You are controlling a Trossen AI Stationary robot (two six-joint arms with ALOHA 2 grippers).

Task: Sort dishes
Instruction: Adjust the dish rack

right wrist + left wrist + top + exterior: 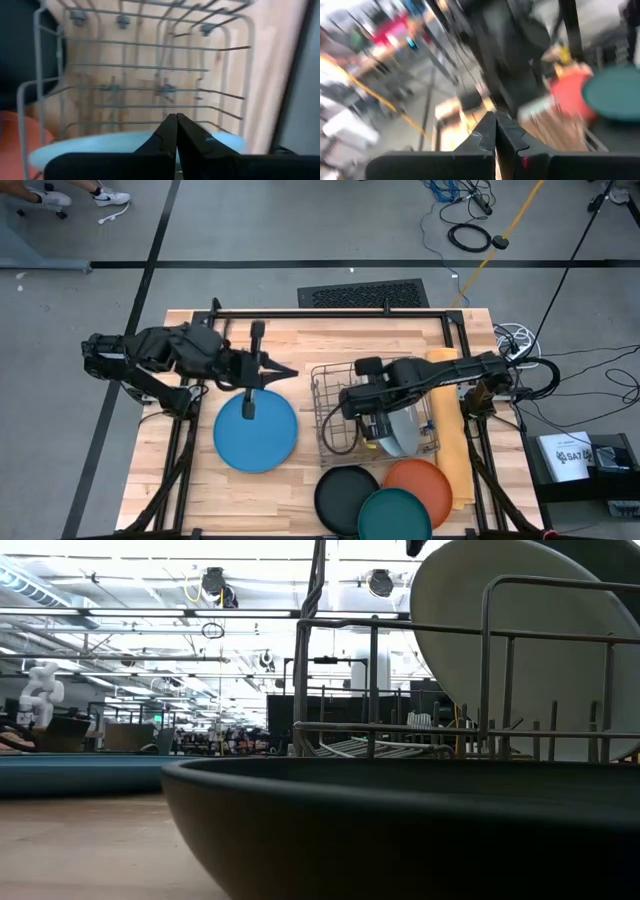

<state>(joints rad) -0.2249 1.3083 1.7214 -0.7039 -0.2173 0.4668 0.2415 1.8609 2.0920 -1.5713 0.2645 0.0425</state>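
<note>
A pale blue plate point(100, 146) stands tilted in the wire rack point(340, 415), its lower edge among the wires; it also shows as the pale blue plate point(520, 650). My right gripper point(176, 120) is shut, pointing down at that plate's upper rim. A medium blue plate point(256, 432) lies flat on the table's left half. My left gripper point(288, 370) is shut and empty in the air beyond it. Black point(345, 498), dark teal point(395, 515) and orange point(420, 483) plates lie overlapped near the front edge. My right gripper's shut fingertips point(167, 131) stand just over the pale blue plate's upper rim point(130, 140), coming from above. I cannot tell whether they touch it. The plate leans in the rack, resting on the wires.
A yellow cloth point(450, 430) lies along the rack's right side. Dark frame bars point(330, 313) cross the table's far edge. Bare wood shows at the front left point(170, 490). In the low view the black plate's rim point(400, 830) fills the foreground.
</note>
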